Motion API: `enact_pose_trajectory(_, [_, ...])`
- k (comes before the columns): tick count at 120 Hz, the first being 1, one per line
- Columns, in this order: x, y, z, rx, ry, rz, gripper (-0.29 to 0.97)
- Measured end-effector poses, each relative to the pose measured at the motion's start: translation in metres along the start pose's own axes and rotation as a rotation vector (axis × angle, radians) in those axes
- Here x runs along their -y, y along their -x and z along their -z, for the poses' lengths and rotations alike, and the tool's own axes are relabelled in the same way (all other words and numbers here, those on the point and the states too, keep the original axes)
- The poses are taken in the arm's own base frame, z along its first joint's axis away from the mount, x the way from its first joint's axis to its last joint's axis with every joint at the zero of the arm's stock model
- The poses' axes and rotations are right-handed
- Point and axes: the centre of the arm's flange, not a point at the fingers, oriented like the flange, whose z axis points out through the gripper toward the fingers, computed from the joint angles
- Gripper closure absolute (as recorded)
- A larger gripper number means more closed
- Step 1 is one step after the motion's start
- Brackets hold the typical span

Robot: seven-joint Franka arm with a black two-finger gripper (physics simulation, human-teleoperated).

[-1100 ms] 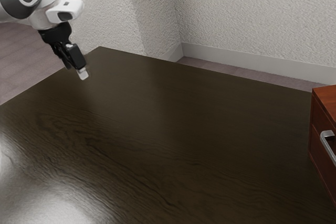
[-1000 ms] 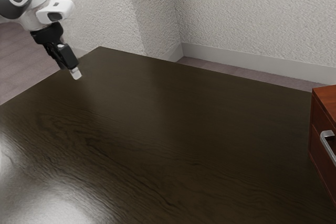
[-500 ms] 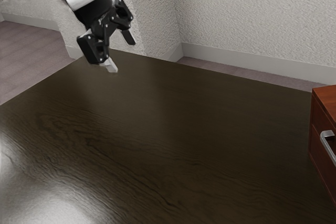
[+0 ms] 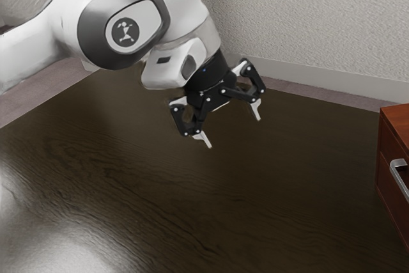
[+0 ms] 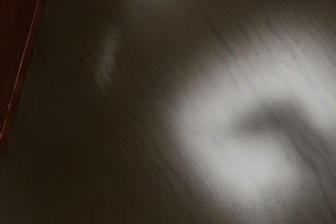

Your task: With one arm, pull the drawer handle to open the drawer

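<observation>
One arm (image 4: 128, 23), white and grey, comes in from the exterior view's upper left, and its black gripper (image 4: 231, 126) hangs over the table (image 4: 128, 209) with the white-tipped fingers (image 4: 205, 139) spread wide, released, nothing between them. The fingers tilt down toward the tabletop and the exterior view's right, with clear air under the tips. The reddish-brown drawer unit (image 4: 391, 133) sits at the exterior view's far right edge, cut off by the frame and well apart from the gripper. Its silver handle (image 4: 399, 176) is a bar on the front face; the long axis runs along that face, slanting down toward the exterior view's right until the frame cuts it. The front faces the arm's side of the table. Can't tell whether the drawer is pulled out at all. In the wrist view a red edge of the unit (image 5: 18, 35) shows beside the tabletop (image 5: 210, 103). The table is dark wood with visible grain, glossy, with pale glare patches. Behind it are a rough off-white textured wall (image 4: 307, 11) with a corner, a pale baseboard (image 4: 332, 76), and a pinkish-brown floor (image 4: 32, 97).
</observation>
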Motion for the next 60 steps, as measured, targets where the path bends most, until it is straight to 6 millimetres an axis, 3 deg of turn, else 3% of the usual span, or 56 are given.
enact_pose_trajectory(39, [0.055,-0.105,-0.055,0.012,-0.100,-0.389,0.00])
enact_pose_trajectory(49, [0.061,-0.110,-0.066,0.025,-0.124,-0.433,0.00])
enact_pose_trajectory(60, [0.064,-0.093,-0.076,0.052,-0.145,-0.440,0.00])
